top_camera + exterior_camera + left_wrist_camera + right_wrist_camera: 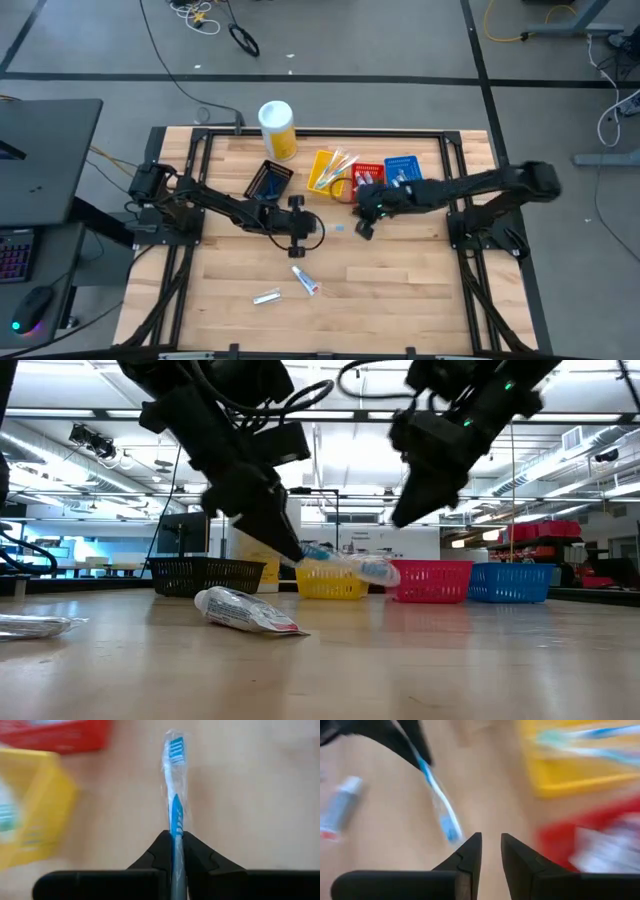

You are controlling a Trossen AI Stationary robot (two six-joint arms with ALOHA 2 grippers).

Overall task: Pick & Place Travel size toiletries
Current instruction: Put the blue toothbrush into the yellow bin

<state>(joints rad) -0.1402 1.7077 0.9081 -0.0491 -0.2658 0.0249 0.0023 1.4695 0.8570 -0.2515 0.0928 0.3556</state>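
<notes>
A white and blue toothbrush [174,780] in a clear wrapper sticks out ahead of my left gripper [176,837], which is shut on it above the table's middle [300,225]. In the low view the toothbrush [350,565] hangs in front of the trays. My right gripper [490,845] is open and holds nothing; it hovers just right of the brush's head [365,215]. A toothpaste tube and a small white item in a clear wrapper lie flat on the table nearer the front edge. My left gripper pinches the toothbrush's blue handle [176,822] between its two fingers. The fingers slant down from the table's left side and lie along the brush, so the bristle end [174,747] points away from them. The brush is lifted clear of the table, nearly level.
A row of small trays stands at the back: black [268,180], yellow [330,170] with toothbrushes in it, red [368,172] and blue [403,168]. A tall yellow canister [277,128] with a white lid stands behind them. Bare wood lies toward the front edge.
</notes>
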